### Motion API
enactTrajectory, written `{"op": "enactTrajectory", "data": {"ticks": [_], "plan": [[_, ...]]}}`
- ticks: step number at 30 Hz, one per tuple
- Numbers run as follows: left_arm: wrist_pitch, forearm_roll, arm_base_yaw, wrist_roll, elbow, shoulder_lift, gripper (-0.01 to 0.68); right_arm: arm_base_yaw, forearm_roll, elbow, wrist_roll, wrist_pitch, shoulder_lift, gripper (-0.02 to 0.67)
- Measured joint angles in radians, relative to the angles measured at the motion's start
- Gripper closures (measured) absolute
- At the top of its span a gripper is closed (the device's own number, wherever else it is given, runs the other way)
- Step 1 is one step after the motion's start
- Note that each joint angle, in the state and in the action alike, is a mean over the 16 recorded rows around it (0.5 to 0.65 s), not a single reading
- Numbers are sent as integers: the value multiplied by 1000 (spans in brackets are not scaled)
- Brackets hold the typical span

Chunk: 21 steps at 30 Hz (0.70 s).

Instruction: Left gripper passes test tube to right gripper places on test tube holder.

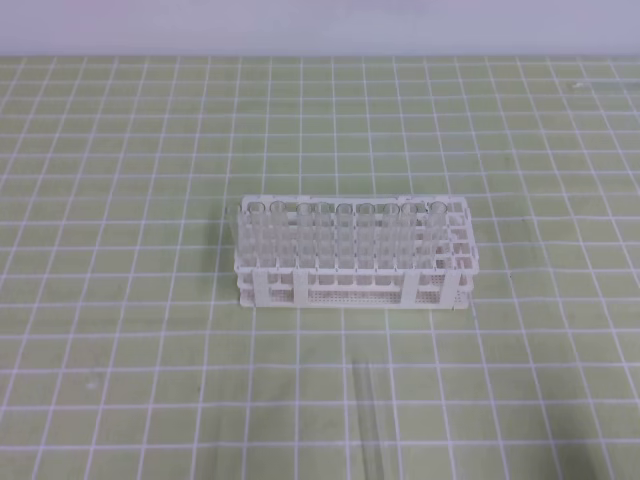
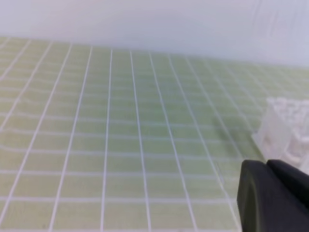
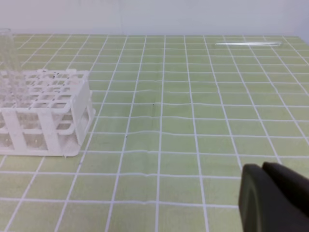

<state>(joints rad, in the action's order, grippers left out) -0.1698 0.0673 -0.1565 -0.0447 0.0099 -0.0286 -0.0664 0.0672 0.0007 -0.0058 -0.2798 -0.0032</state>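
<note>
Setting: laboratory-style test bench. A green mat [image 1: 120, 300] ruled with a white grid is laid over the whole surface and is backed by a plain pale wall [image 2: 145, 19]. A white lattice rack [image 1: 355, 283] is stood mid-mat and is filled with clear glass tubes [image 1: 340, 235]. One loose tube [image 3: 248, 44] is laid flat on the mat, well ahead of the right fingers [image 3: 270, 200].
</note>
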Motion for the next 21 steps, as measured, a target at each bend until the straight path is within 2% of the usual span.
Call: {"op": "enactTrajectory", "data": {"ticks": [13, 21], "plan": [[253, 136, 0, -234, 1, -2, 675, 0, 0, 0, 0, 0, 0, 666], [271, 161, -8, -417, -16, 5, 675, 0, 0, 0, 0, 0, 0, 666]]}}
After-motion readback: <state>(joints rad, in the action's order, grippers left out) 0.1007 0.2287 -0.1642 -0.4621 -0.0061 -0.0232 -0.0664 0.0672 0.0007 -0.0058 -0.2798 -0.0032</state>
